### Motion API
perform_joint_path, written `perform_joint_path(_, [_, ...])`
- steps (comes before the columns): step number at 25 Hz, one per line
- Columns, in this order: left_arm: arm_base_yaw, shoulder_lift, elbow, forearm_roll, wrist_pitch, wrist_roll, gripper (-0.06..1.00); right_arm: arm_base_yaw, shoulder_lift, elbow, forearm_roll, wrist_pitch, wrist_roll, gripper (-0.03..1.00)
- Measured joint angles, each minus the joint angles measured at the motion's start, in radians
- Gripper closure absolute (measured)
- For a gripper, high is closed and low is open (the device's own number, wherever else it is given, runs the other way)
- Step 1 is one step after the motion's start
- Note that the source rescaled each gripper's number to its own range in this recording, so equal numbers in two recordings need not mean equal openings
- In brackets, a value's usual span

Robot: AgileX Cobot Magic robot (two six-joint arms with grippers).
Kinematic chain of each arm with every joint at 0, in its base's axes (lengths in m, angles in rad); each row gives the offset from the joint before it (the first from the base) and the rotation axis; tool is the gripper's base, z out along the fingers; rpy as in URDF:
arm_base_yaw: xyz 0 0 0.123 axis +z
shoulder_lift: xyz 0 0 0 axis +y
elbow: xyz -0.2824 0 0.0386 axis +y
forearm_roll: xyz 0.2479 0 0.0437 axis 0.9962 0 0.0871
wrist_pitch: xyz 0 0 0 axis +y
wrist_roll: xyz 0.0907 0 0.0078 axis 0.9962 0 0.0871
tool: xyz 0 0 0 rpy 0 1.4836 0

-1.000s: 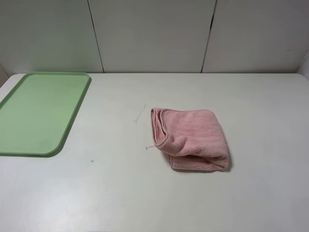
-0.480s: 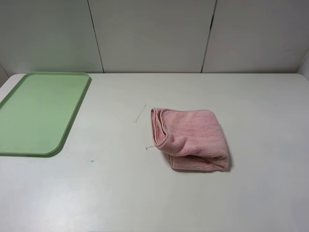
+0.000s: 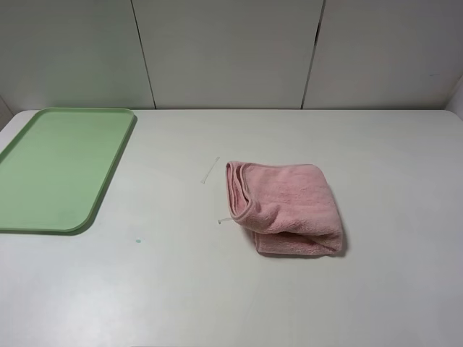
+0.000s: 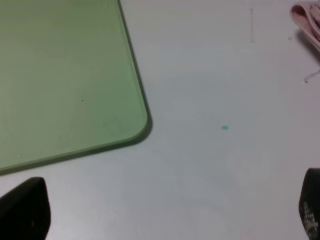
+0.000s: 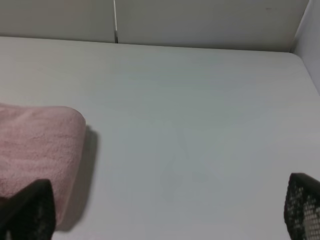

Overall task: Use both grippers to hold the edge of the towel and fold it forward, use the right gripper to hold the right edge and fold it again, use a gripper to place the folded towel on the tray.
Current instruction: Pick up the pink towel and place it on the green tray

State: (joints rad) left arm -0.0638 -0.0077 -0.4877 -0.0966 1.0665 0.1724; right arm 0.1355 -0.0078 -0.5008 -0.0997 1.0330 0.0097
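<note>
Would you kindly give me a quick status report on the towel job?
Left gripper open, right gripper open, both empty. Towel folded, on table, off tray. Path to tray unobstructed.

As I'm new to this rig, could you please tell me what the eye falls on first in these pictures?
The folded pink towel stands out, lying on the white table right of centre in the high view. The green tray sits at the left, well apart from it. In the wrist views the left tool and right tool are open, holding nothing.
</note>
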Motion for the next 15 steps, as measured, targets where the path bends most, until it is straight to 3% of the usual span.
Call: perform_joint_path(15, [0.0,0.0,0.0,0.0,0.0,0.0,-0.06,0.0,0.0,0.0,0.0,0.0,0.0,-0.03])
